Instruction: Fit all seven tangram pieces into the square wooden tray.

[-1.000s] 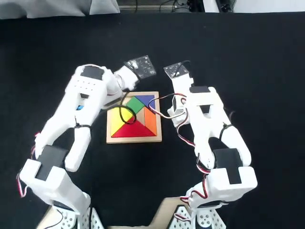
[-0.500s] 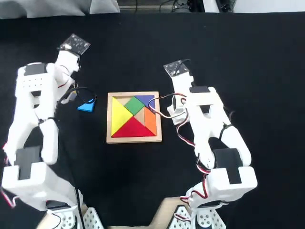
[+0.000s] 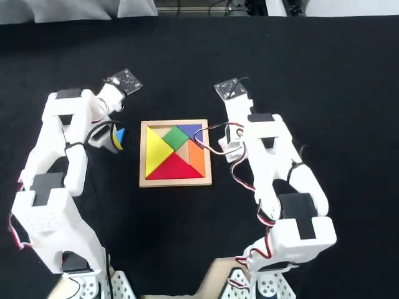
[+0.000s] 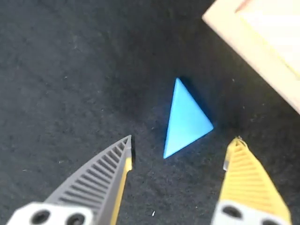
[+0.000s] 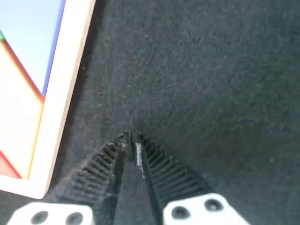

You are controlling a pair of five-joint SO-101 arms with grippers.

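We are holding the left gripper point(image 4: 183, 139) just beside the left edge of the tray point(image 3: 175, 182), jaws spread to either side of 1 blue triangle point(image 4: 185, 117), which is lying flat on the black table point(image 3: 312, 75), touching neither jaw. We are holding the right gripper point(image 5: 130, 137) just beside the tray's right edge, jaws pressed together, gripping nothing.

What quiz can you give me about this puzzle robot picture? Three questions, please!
1. True or false: the blue triangle lies inside the wooden tray.
2. The left end effector is: A) open over the blue triangle, B) shut on a red piece, C) inside the tray.
3. Fill in: the right end effector is ____ (open or shut).
Key: 1 false, it lies on the black cloth beside the tray. 2 A. 3 shut.
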